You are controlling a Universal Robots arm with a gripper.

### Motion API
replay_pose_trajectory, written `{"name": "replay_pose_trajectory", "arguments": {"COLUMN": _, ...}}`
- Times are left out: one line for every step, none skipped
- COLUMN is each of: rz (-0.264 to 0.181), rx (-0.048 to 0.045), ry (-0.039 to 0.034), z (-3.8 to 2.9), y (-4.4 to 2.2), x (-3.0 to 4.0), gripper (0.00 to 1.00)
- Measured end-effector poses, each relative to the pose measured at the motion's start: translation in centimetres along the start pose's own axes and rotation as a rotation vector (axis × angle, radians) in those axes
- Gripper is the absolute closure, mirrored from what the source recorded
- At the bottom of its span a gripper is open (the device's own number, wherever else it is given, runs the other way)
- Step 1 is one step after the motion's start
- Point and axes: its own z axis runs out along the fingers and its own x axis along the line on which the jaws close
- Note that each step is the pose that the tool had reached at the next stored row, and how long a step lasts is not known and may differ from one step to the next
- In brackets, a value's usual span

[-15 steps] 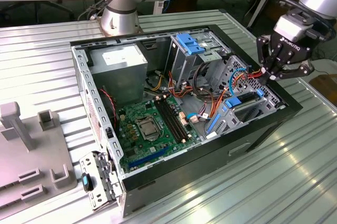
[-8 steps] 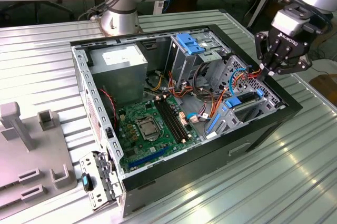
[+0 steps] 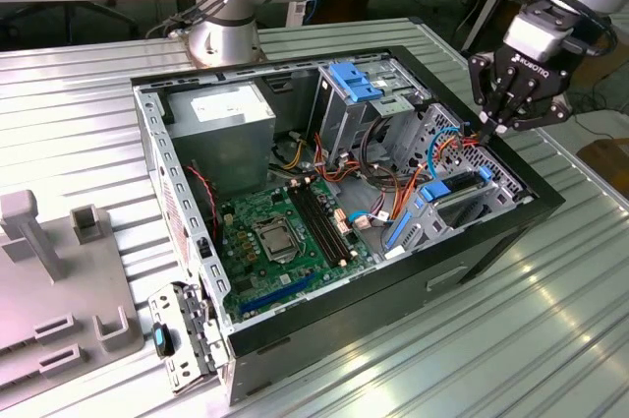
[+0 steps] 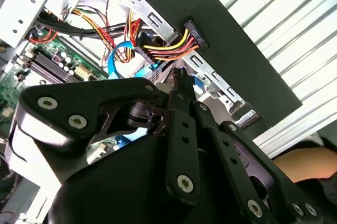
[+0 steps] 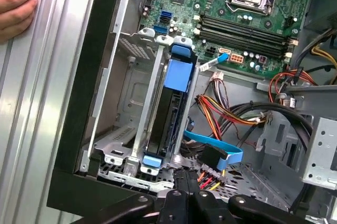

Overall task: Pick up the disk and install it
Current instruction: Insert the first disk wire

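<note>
Seemingly late in installing, with disk [image 5: 169, 103] on edge in bay [image 5: 125, 105] and end effector [image 3: 488, 126] pinched together nearby; probably calls for gentle press clear of cables [image 5: 226, 113].

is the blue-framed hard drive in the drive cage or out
In: the dark-grey hard drive in its bright blue plastic carrier stands on edge inside the metal drive cage. Fully latched, cannot tell.

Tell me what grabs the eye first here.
An open black metal computer case lies on the ribbed table, its green motherboard exposed. The black end effector hangs over its corner at the exterior view's right. In the first wrist view, the dark-grey disk in its bright blue carrier sits in the metal drive cage.
</note>
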Motion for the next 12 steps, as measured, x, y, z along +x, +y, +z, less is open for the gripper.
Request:
{"name": "replay_pose_trajectory", "arguments": {"rz": -0.015, "rx": 0.0005, "ry": -0.0002, "z": 0.01, "y": 0.00, "x": 0.00, "gripper": 0.89}}
{"name": "replay_pose_trajectory", "arguments": {"rz": -0.036, "rx": 0.0010, "ry": -0.0004, "z": 0.01, "y": -0.01, "x": -0.01, "gripper": 0.89}}
{"name": "replay_pose_trajectory", "arguments": {"rz": -0.066, "rx": 0.0020, "ry": -0.0008, "z": 0.02, "y": -0.01, "x": -0.01, "gripper": 0.89}}
{"name": "replay_pose_trajectory", "arguments": {"rz": -0.082, "rx": 0.0025, "ry": -0.0010, "z": 0.02, "y": -0.01, "x": -0.01, "gripper": 0.89}}
{"name": "replay_pose_trajectory", "arguments": {"rz": -0.102, "rx": 0.0030, "ry": -0.0012, "z": 0.03, "y": -0.01, "x": -0.01, "gripper": 0.89}}
{"name": "replay_pose_trajectory", "arguments": {"rz": -0.119, "rx": 0.0036, "ry": -0.0015, "z": 0.04, "y": -0.01, "x": -0.01, "gripper": 0.89}}
{"name": "replay_pose_trajectory", "arguments": {"rz": -0.136, "rx": 0.0041, "ry": -0.0018, "z": 0.05, "y": -0.01, "x": -0.01, "gripper": 0.89}}
{"name": "replay_pose_trajectory", "arguments": {"rz": -0.156, "rx": 0.0047, "ry": -0.0020, "z": 0.05, "y": 0.00, "x": -0.01, "gripper": 0.89}}
{"name": "replay_pose_trajectory", "arguments": {"rz": -0.175, "rx": 0.0053, "ry": -0.0022, "z": 0.06, "y": 0.00, "x": -0.01, "gripper": 0.89}}
{"name": "replay_pose_trajectory", "arguments": {"rz": -0.198, "rx": 0.0060, "ry": -0.0026, "z": 0.08, "y": 0.00, "x": -0.01, "gripper": 0.89}}
{"name": "replay_pose_trajectory", "arguments": {"rz": -0.215, "rx": 0.0065, "ry": -0.0028, "z": 0.08, "y": 0.00, "x": -0.01, "gripper": 0.89}}
{"name": "replay_pose_trajectory", "arguments": {"rz": -0.250, "rx": 0.0075, "ry": -0.0033, "z": 0.09, "y": 0.00, "x": -0.01, "gripper": 0.89}}
